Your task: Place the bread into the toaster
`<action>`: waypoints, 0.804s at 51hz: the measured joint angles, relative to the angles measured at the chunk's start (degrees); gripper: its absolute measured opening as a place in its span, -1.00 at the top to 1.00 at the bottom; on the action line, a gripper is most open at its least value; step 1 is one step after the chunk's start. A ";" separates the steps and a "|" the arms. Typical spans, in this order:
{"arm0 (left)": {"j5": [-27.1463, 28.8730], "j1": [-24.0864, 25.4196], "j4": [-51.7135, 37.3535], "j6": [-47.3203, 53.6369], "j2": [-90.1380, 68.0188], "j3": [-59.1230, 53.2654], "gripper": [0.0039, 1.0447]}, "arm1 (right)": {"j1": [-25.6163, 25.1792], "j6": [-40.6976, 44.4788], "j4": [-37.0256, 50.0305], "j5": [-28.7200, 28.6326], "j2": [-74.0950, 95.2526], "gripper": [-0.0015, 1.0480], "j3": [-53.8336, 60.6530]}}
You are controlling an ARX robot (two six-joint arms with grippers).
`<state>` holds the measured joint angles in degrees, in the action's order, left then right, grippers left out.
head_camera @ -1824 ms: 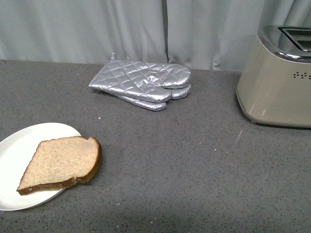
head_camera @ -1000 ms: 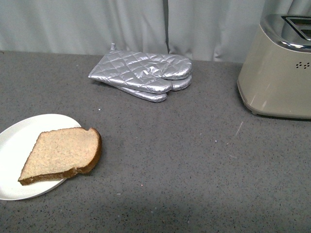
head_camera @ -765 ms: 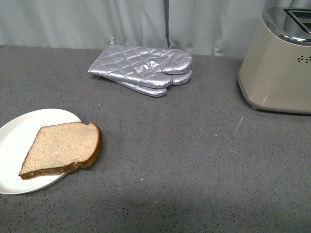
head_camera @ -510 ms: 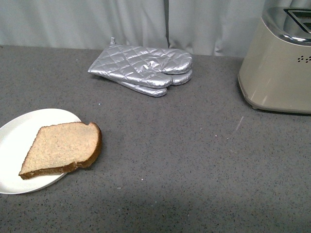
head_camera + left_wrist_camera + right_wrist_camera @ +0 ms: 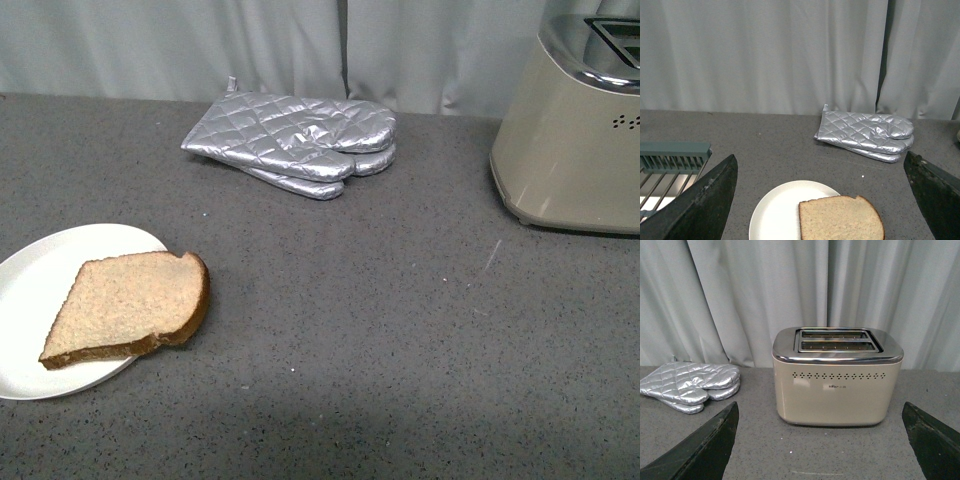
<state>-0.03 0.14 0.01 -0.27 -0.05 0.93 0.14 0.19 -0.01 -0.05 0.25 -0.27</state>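
**Bread lies on the plate, toaster well apart, both grippers wide open**

The flat slice of light tan wheat bread with a dark brown crust (image 5: 128,305) lies on the round white plate (image 5: 35,290) at the near left of the grey speckled countertop (image 5: 400,330). Its rounded crust end sticks out past the plate's right rim, over the counter. Nothing grips it.

The large beige metal toaster with rounded corners and a shiny chrome top (image 5: 570,140) stands upright at the far right of the counter, well apart from the bread. The front view cuts off its right part. The right wrist view shows it whole, with two long dark slots side by side in the top and a row of small holes across its side.

A stacked pair of quilted silver oven mitts (image 5: 295,140) lies flat at the back of the counter, between plate and toaster and touching neither. A pale grey pleated curtain (image 5: 200,45) hangs behind everything.

Neither arm shows in the front view. In the left wrist view, the left gripper (image 5: 820,159) has its two dark fingers spread wide, with the plate and bread seen between them and nothing held. A green slatted rack (image 5: 672,155) sits at the edge of that view, beside the plate. In the right wrist view, the right gripper (image 5: 820,407) is spread just as wide, faces the toaster's side and holds nothing.
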 joint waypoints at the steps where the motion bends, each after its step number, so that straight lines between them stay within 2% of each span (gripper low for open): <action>1: 0.00 0.00 0.00 0.00 0.00 0.00 -0.88 | 0.00 0.00 0.00 0.00 0.00 -0.82 0.00; 7: 0.00 0.00 0.00 0.00 0.00 0.00 -0.88 | 0.00 0.00 0.00 0.00 -0.02 -0.82 0.00; 9: -2.45 0.74 1.22 -2.01 -0.79 0.35 -0.88 | 0.00 0.00 0.00 0.00 0.00 -0.82 0.00; 14: -21.40 7.63 13.09 -18.16 -10.49 5.64 -0.88 | 0.00 0.00 0.00 0.07 0.00 -0.82 0.00; 18: -27.36 9.86 11.41 -29.73 -17.38 6.58 -0.88 | 0.00 0.00 0.00 0.02 0.00 -0.82 0.00; 20: -29.16 10.14 7.45 -37.62 -21.79 7.04 -0.88 | 0.00 -0.02 0.00 0.04 0.00 -0.82 0.00; 23: -31.15 10.43 0.83 -43.65 -28.06 8.17 -0.88 | 0.00 -0.02 0.00 0.04 0.00 -0.82 0.00; 28: -33.88 11.82 -11.56 -49.68 -39.78 11.26 -0.88 | 0.00 -0.02 0.00 0.11 0.00 -0.82 0.00; 35: -37.20 14.27 -28.13 -51.49 -59.28 17.40 -0.88 | 0.00 0.00 0.00 0.11 0.00 -0.82 0.00; 41: -38.14 15.69 -34.05 -49.00 -73.99 22.45 -0.88 | 0.00 -0.02 0.00 0.13 0.00 -0.82 0.00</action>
<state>-38.17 15.84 -34.04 -49.28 -74.04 23.38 0.14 0.16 -0.01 0.08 0.25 -0.27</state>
